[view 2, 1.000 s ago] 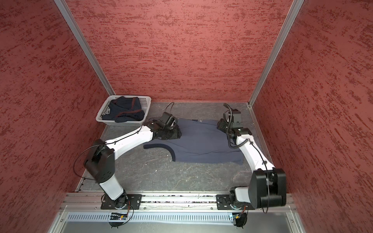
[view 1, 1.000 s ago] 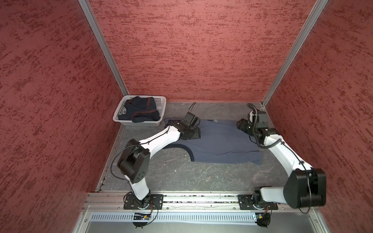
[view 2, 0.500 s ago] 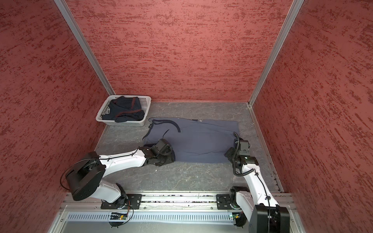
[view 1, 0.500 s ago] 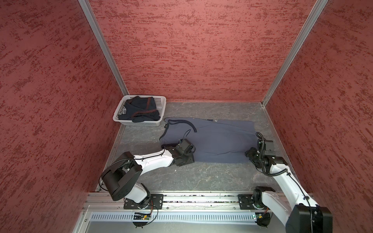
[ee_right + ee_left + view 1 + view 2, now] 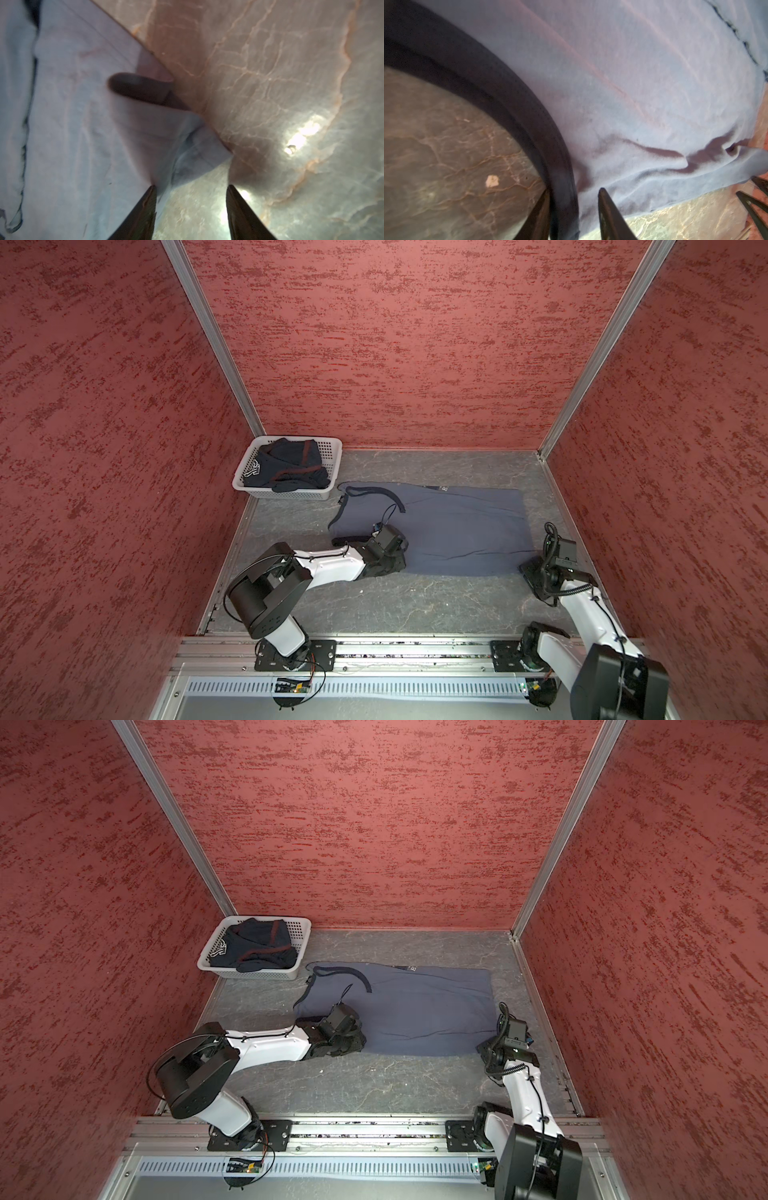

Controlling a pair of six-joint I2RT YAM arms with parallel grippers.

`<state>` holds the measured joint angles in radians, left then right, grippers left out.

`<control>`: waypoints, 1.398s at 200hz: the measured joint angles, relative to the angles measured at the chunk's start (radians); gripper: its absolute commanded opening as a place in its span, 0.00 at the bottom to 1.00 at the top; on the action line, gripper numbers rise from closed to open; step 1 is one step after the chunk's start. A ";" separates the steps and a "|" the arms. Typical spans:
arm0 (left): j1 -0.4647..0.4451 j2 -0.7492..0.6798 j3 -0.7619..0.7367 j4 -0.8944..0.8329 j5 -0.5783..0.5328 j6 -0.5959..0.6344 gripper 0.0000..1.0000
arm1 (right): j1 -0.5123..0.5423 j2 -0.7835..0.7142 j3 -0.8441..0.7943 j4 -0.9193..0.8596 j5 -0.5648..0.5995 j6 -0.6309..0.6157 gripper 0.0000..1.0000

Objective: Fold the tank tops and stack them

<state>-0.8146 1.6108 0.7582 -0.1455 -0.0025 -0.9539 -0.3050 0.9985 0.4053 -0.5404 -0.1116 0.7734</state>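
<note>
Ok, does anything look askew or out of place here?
Mostly tidy. The slate-blue tank top lies spread on the table, but one navy strap curls back across its body. The dark navy tank top sits crumpled in the white basket. A small pale speck lies on the bare table.

White perforated basket [image 5: 286,492] in far-left corner of grey veined tabletop [image 5: 415,605]. Red textured walls [image 5: 395,344] on three sides. Metal rail [image 5: 415,649] along near edge. Small pale fleck [image 5: 492,180] on tabletop.
</note>
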 measured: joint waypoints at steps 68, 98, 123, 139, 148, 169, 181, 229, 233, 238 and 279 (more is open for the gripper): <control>0.000 0.003 0.000 -0.003 -0.006 0.016 0.19 | -0.006 0.104 0.013 0.138 0.000 -0.013 0.40; 0.000 0.003 0.000 -0.003 -0.006 0.023 0.15 | -0.006 0.177 0.043 0.179 -0.008 -0.040 0.27; 0.001 -0.004 0.001 -0.007 -0.006 0.024 0.13 | -0.006 0.184 0.053 0.172 -0.006 -0.057 0.25; 0.006 -0.016 0.007 -0.018 -0.004 0.024 0.13 | -0.006 0.158 0.053 0.158 0.004 -0.068 0.24; 0.008 -0.022 0.019 -0.028 -0.003 0.024 0.12 | -0.006 0.141 0.053 0.151 0.010 -0.075 0.22; 0.014 -0.026 0.067 -0.047 0.000 0.024 0.11 | -0.006 0.130 0.062 0.144 0.020 -0.098 0.16; 0.019 -0.027 0.097 -0.056 0.000 0.025 0.10 | -0.006 0.133 0.064 0.145 0.021 -0.109 0.15; 0.048 -0.026 0.191 -0.104 -0.007 0.024 0.10 | -0.006 0.138 0.121 0.132 0.021 -0.149 0.11; 0.052 -0.025 0.201 -0.110 -0.008 0.025 0.10 | -0.006 0.138 0.132 0.131 0.021 -0.154 0.10; 0.056 -0.023 0.212 -0.116 -0.009 0.025 0.09 | -0.006 0.141 0.147 0.131 0.021 -0.158 0.10; 0.098 0.072 0.341 -0.144 -0.023 0.027 0.08 | -0.006 0.257 0.276 0.137 0.011 -0.185 0.09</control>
<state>-0.7166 1.6825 1.0988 -0.2893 -0.0257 -0.9268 -0.3115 1.2556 0.6815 -0.4038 -0.1005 0.5884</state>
